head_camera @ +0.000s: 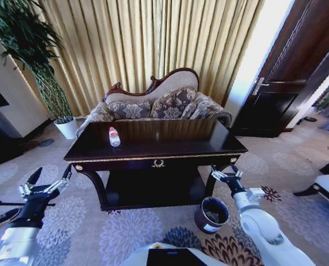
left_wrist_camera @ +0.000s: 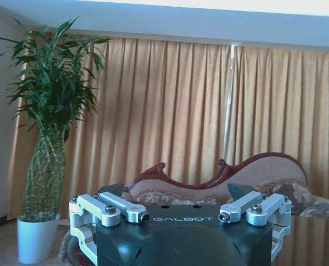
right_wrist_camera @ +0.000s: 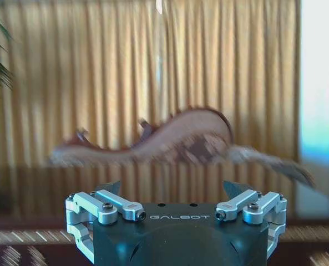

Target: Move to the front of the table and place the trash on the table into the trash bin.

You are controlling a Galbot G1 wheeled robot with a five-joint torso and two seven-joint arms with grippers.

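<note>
Item one: my left gripper, one in count, hanging over the patterned carpet off the table's left end, fingers spread apart and holding nothing; the left wrist view shows the same wide gap at.

Item two: one tall green bamboo plant in a white pot, on the floor beyond the table's far left corner.

Item three: one dark glossy wooden console table with gold edge trim, a gold wreath emblem on its front.

Item four: trash, one piece counted, a clear plastic bottle with a red cap and white label, standing upright near the tabletop's left end.

Item five: one patterned chaise sofa with a carved dark frame, behind the table's far edge.

Item six: my right gripper, one, beside the table's front right leg, jaws parted and empty.

Item seven: one small round dark trash bin with a white label, on the carpet below that gripper; something dark lies inside, contents unclear.
</note>
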